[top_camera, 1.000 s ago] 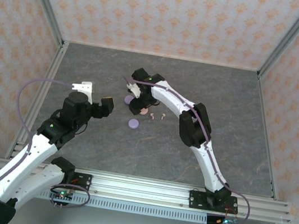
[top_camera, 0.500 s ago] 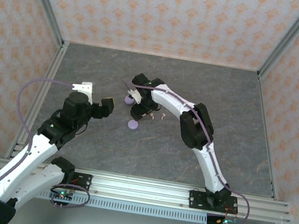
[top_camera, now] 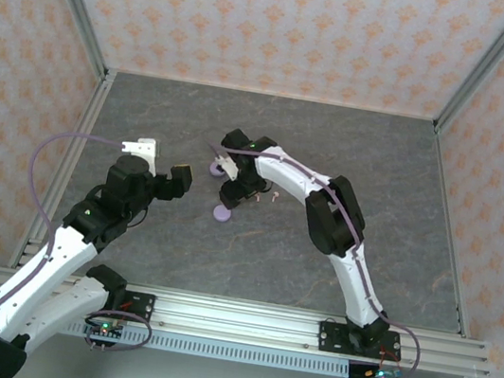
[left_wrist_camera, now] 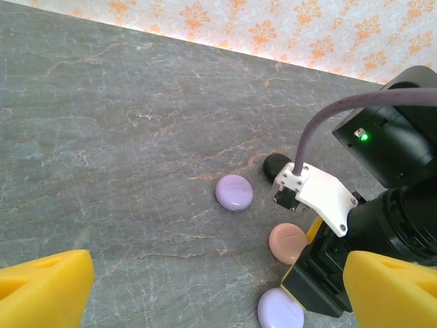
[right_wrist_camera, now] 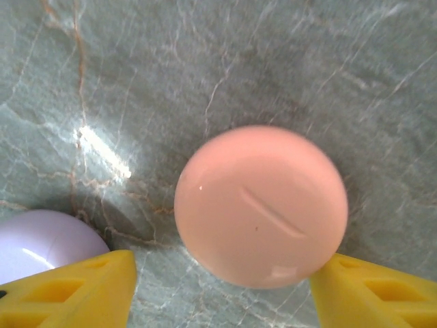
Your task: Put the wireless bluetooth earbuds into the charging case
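A closed pink charging case (right_wrist_camera: 261,205) lies flat on the grey table between my right gripper's (right_wrist_camera: 222,294) yellow fingers. The gripper is open: the right fingertip (right_wrist_camera: 375,294) is at the case's rim and the left fingertip stands apart from it. From above, the right gripper (top_camera: 232,191) points down over that case. Two tiny pink earbuds (top_camera: 275,195) lie just to its right. In the left wrist view the pink case (left_wrist_camera: 288,242) sits beside the right gripper (left_wrist_camera: 321,273). My left gripper (top_camera: 162,163) hovers open and empty to the left.
A lavender case (top_camera: 221,212) lies just in front of the right gripper, and another lavender case (top_camera: 214,172) lies behind and to its left. A black case (left_wrist_camera: 276,162) sits beyond them. Patterned walls and metal rails enclose the table.
The right gripper has come down and toward the near side over the pink case, which it now covers from above. The left arm has stayed put.
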Controlling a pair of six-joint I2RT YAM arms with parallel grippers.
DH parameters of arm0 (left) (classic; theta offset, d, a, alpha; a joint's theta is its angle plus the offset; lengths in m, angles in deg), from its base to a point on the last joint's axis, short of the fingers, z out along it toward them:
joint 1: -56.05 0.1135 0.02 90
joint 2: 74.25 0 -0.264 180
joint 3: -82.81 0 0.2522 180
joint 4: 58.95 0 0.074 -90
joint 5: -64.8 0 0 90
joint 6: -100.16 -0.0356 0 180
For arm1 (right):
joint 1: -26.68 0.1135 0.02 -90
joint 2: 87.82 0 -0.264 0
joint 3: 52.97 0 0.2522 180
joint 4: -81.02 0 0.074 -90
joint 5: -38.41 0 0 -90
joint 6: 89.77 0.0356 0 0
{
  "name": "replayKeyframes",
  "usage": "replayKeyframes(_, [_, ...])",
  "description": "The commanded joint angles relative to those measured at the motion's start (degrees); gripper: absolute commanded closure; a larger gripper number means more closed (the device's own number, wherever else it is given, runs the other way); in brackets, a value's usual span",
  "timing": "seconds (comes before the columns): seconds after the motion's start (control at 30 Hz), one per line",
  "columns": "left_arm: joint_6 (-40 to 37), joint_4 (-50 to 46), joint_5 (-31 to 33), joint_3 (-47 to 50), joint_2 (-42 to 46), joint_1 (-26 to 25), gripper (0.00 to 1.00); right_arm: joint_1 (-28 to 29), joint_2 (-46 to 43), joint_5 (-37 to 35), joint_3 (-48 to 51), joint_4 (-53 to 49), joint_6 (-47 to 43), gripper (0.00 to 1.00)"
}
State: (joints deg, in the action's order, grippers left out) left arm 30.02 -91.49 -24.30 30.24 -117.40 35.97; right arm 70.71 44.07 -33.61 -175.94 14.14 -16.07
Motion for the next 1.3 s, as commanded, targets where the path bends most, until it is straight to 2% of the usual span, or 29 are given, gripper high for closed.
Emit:
replayKeyframes(0.0, [0.4,0.5,0.7,0.9,0.1,0.7,0.06,0.7,-3.6,0.5,2.3,1.5,1.5,0.32])
replayKeyframes(0.27, [0.3,0.2,0.7,0.8,0.2,0.7,0.06,0.7,-5.9,-6.2,1.1,0.7,-1.3,0.31])
replayKeyframes(0.5, [0.3,0.3,0.6,0.9,0.3,0.7,0.06,0.7,-2.4,-9.4,-3.9,-3.8,-8.8,0.27])
replayKeyframes(0.73, [0.3,0.1,0.5,0.9,0.4,0.7,0.06,0.7,2.0,-8.8,-9.9,-7.3,-13.5,0.24])
replayKeyframes(1.03, [0.1,0.2,0.4,0.7,0.2,0.7,0.06,0.7,3.8,-5.8,-11.0,-8.0,-15.6,0.24])
replayKeyframes(1.27, [0.1,-0.1,0.6,0.3,0.1,0.7,0.06,0.9,6.6,-8.0,-13.0,-8.5,-16.0,0.26])
